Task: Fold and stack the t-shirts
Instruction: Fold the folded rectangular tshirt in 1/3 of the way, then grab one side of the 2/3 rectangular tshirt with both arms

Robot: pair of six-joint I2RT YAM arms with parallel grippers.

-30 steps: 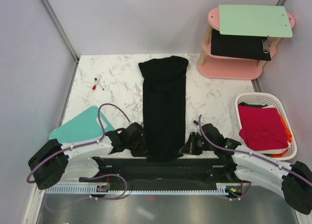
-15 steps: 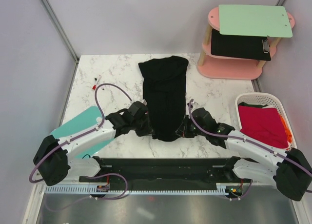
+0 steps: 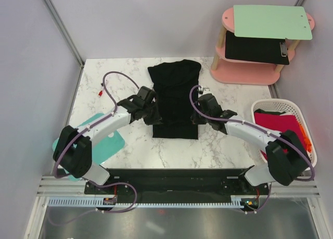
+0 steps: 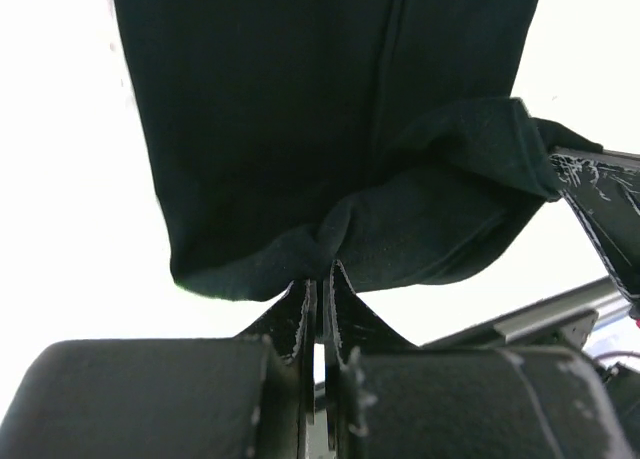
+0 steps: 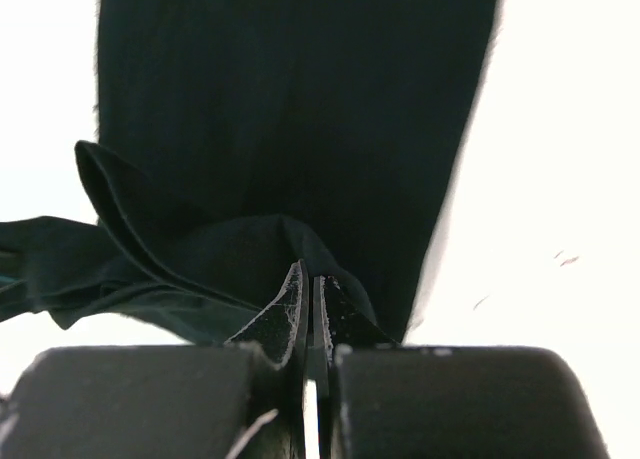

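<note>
Big change on the black t-shirt (image 3: 174,101): a second ago its near hem reached the 6 o'clock edge of the counter (image 3: 130,145). That hem has now been swept toward 12 and sits doubled over the middle of the cloth, so the shirt runs from the centre up to 12. The lengthwise fold looks well under way, and I'd say it needs laying flat next. The left tool (image 4: 318,297) and right tool (image 5: 308,297) are both pinched tight on bunched corners of that hem, at the shirt's 9 and 3. The red t-shirt (image 3: 281,125) waits in the basket (image 3: 276,102) around 3 to 4 o'clock, partly covered by the right arm. From above, the tools hide the carried hem, and the wrist views bleach the counter white, so I can't judge how the edges line up.
</note>
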